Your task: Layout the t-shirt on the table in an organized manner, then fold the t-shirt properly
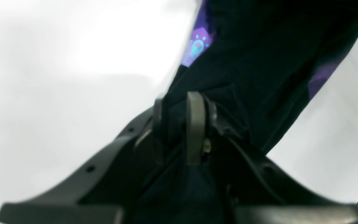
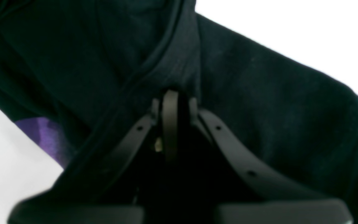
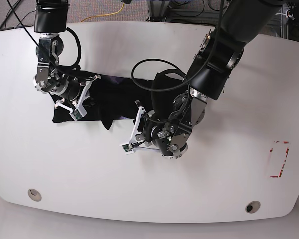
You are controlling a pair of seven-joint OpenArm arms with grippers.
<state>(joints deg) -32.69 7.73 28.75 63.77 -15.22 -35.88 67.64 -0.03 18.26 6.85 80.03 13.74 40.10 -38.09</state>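
No words, brands or numbers can be read anywhere. The only sign is a small cyan light-bulb icon (image 1: 198, 46) on a purple print patch of the black t-shirt (image 1: 259, 62).

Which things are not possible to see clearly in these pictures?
- Base view: the left gripper and arm hide the t-shirt middle.
- Left wrist view: purple print is blurred, partly folded under.
- Right wrist view: the right gripper is dark against fabric; collar lettering not visible.

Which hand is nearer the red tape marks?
Left. The left hand grips the t-shirt mid-table, closer to the red tape marks; the right hand sits far across.
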